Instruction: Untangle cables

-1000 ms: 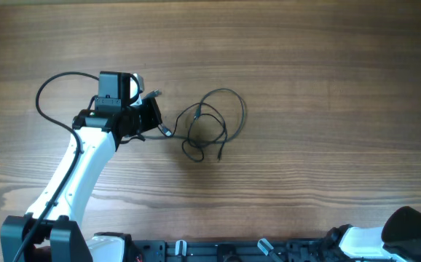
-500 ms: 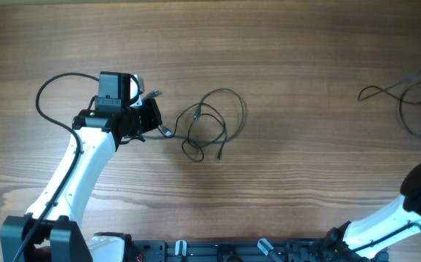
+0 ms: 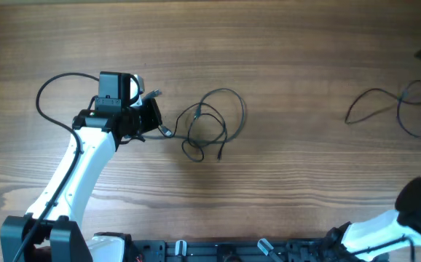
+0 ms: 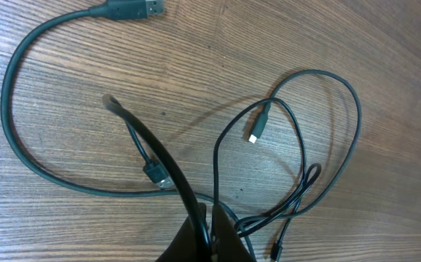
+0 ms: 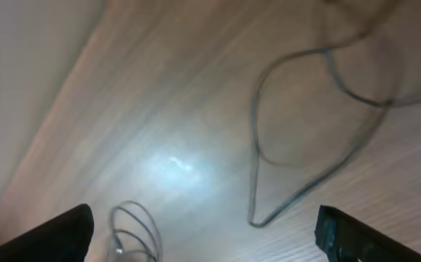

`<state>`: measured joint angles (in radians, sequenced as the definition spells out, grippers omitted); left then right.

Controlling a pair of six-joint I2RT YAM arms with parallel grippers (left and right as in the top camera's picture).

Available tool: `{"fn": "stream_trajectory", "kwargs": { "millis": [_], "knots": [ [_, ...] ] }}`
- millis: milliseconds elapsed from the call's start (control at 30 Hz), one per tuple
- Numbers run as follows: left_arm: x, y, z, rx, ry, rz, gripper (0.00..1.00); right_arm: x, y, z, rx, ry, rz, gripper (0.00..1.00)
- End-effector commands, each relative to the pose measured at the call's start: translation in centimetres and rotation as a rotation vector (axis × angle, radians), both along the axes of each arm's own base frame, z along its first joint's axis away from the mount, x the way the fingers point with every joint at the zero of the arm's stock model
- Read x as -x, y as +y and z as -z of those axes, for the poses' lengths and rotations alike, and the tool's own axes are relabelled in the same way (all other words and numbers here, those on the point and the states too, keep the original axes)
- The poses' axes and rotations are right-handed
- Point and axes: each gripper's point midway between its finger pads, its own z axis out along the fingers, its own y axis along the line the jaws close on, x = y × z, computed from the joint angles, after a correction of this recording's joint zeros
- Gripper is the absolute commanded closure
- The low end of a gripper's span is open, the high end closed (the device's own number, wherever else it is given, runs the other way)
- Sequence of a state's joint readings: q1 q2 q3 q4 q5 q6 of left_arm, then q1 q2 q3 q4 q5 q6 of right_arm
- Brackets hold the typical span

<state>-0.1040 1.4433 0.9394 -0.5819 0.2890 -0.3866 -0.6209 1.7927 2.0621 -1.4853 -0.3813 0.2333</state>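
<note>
Overall, pale wood-grain table (image 3: 305, 189) carries thin cables (image 3: 223, 91).

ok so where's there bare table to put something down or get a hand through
Widest bare patch: the table between the cable tangle and the loose cable at the right edge. The far strip above both is bare too. Crowded: where the left hand meets the tangle.

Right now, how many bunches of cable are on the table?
2. One tangle of thin cables sits mid-table by the left gripper; a second loose bunch lies at the far right edge. More may be hidden off-camera.
</note>
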Motion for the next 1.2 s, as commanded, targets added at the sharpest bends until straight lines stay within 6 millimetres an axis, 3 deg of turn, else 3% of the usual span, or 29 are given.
{"fn": "stream_trajectory", "kwargs": {
  "millis": [0,67,133,233,300,433,500,567,700,767,900,1033,1167],
  "knots": [
    [0.2,-0.3,-0.2,0.006,-0.009,0.023,0.96,4.9,-2.1,-1.5,0.189,0.146,0.127,0.0],
    [0.2,-0.3,-0.2,0.006,-0.009,0.023,0.96,6.1,-3.0,-1.0,0.234,0.213,0.155,0.0],
    [0.3,-0.3,-0.1,0.006,-0.003,0.024,0.96,5.4,-2.3,-1.0,0.197,0.179,0.128,0.0],
    [0.3,-0.4,-0.1,0.008,-0.003,0.025,0.96,1.8,1.7,-2.5,0.086,-0.046,-0.163,0.0],
    [0.2,-0.6,-0.2,0.018,-0.008,0.032,0.96,0.5,3.7,-2.7,0.087,-0.101,-0.292,0.0],
    [0.5,-4.7,-1.4,0.069,-0.085,0.225,0.96,-2.5,11.3,0.0,0.083,-0.074,-0.607,0.0],
    [1.0,-5.2,-1.0,0.021,-0.095,0.287,0.96,-3.4,15.4,1.8,0.069,-0.039,-0.747,0.0],
    [1.0,-3.8,-0.2,-0.067,-0.074,0.248,0.96,-3.8,19.7,4.2,0.039,0.017,-0.87,0.01],
    [1.6,4.4,1.3,-0.415,0.035,-0.127,0.96,-2.0,28.0,10.0,-0.041,0.176,-1.078,0.0],
    [2.0,6.3,1.3,-0.477,0.052,-0.216,0.96,-0.7,30.9,12.1,-0.077,0.25,-1.089,0.0],
    [2.0,8.5,1.3,-0.425,0.078,-0.408,0.96,1.5,36.8,15.7,-0.109,0.34,-1.046,0.0],
    [1.8,7.6,1.6,-0.303,0.102,-0.413,0.96,2.2,43.6,18.9,-0.122,0.271,-1.011,0.01],
    [1.8,7.5,1.6,-0.299,0.104,-0.411,0.96,3.4,48.0,21.9,-0.181,0.24,-0.899,0.14]
  ]
}}
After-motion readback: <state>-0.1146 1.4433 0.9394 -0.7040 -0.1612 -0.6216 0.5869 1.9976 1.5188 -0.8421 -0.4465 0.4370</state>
